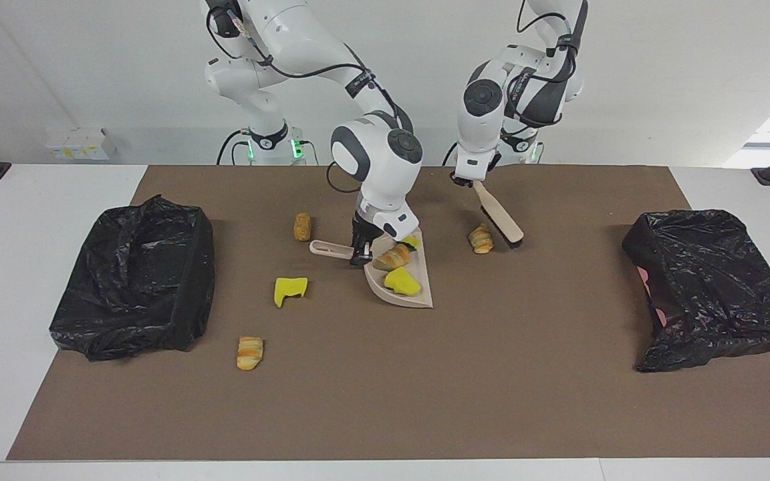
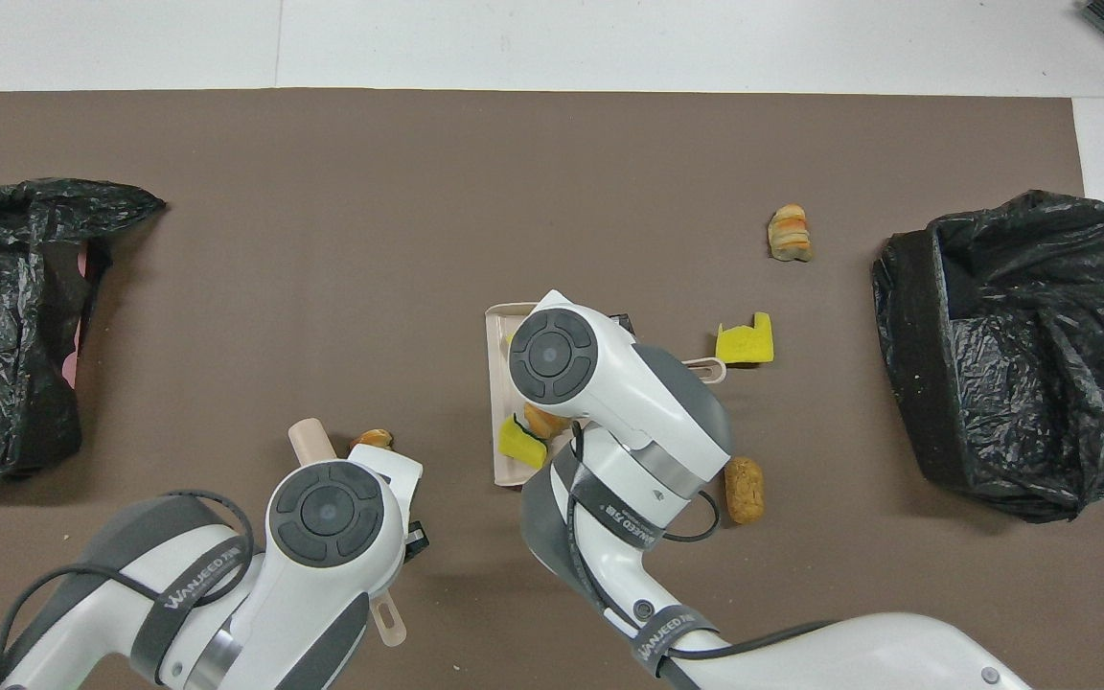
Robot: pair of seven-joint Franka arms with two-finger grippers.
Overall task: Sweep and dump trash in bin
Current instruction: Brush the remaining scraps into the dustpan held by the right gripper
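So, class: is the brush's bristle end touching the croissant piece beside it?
Cannot tell. In the facing view the brush head sits just beside the croissant piece; no view shows contact or a gap plainly.

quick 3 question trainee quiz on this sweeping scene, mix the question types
1. True or false: the left tool holds the brush by its handle.
2. How many scraps lie in the dustpan? A) one B) three C) five
3. Fill in: the croissant piece beside the brush head lies toward the ____ arm's end of the table from the dustpan.

Key: 1 true. 2 B. 3 left. The right tool grips the dustpan's handle.
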